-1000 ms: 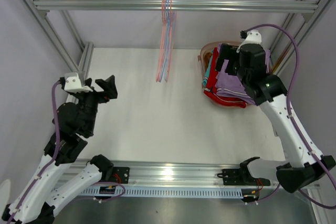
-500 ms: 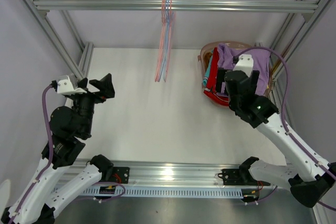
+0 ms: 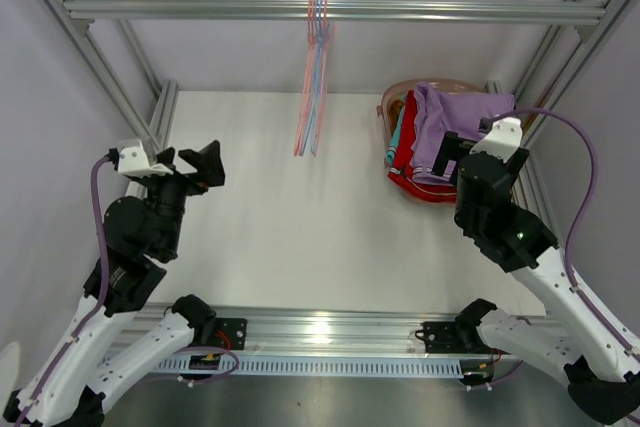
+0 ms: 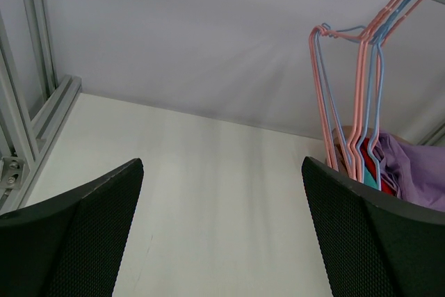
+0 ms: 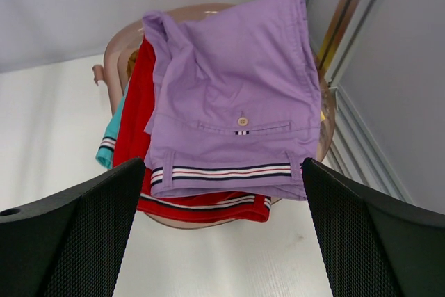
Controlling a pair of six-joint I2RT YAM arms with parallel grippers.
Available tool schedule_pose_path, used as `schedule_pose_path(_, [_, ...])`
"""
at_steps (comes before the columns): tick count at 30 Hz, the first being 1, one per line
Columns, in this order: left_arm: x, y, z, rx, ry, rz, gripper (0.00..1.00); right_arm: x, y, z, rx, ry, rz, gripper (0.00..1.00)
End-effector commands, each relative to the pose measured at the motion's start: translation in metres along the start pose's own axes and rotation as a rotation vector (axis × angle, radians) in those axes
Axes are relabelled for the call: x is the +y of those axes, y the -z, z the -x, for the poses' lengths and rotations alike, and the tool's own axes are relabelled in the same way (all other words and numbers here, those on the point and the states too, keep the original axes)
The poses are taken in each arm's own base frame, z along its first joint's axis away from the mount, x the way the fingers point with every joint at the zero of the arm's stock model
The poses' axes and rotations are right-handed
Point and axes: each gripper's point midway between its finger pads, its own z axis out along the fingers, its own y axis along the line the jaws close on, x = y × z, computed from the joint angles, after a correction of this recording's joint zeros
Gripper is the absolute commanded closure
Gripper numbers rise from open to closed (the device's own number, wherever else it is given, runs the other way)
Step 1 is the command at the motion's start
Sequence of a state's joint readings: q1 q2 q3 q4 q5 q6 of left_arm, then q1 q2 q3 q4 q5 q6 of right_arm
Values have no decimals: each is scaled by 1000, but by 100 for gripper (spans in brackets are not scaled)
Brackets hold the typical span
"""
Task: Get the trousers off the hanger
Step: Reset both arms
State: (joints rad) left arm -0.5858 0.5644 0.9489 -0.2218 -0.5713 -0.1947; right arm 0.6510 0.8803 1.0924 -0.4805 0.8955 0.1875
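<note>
Lavender trousers point(image 3: 450, 119) point(image 5: 236, 95) lie on top of a pile over the pinkish tub point(image 3: 390, 99) point(image 5: 115, 46) at the back right. Red trousers point(image 3: 405, 152) point(image 5: 135, 123) and teal ones point(image 3: 393, 143) point(image 5: 110, 142) stick out beneath them. Bare pink and blue hangers point(image 3: 315, 77) point(image 4: 361, 102) hang from the top rail with no cloth on them. My right gripper point(image 3: 478, 159) point(image 5: 222, 168) is open just in front of the pile, apart from it. At the left, my left gripper point(image 3: 190, 169) point(image 4: 221, 172) is open over bare table, empty.
The aluminium rail point(image 3: 200, 9) crosses the back overhead. Slanted frame posts point(image 3: 110, 67) stand at both sides, and one passes close behind the tub on the right. A metal track point(image 3: 330, 332) runs along the near edge between the arm bases.
My right gripper has drawn back from over the pile toward the near side, leaving the lavender trousers lying on top. The left gripper shifted slightly and stands fully open.
</note>
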Motion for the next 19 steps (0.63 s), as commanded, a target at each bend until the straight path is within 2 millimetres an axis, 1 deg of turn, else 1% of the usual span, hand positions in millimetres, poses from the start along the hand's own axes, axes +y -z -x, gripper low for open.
schedule_pose_path(1, [-7,-5,-3,10,19,-21,0,-13,0,11,-55,-54,-79,0])
schedule_pose_path(6, [-16,-8,-10,43,9,-61,0,-15,4,13,-70,-75,-65,0])
schedule_pose_path(7, [-15,-8,-10,45,9,-56,1,-13,5,14,-73,-83,-48,0])
schedule_pose_path(13, [-9,-9,-9,27,-10,-27,1,-15,10,18,-98,-110,-22,0])
schedule_pose_path(15, [-10,-9,-11,32,-12,-30,1,-13,9,17,-95,-113,-18,1])
schedule_pose_path(19, [-10,-8,-8,25,-9,-35,1,-10,6,13,-76,-94,-28,1])
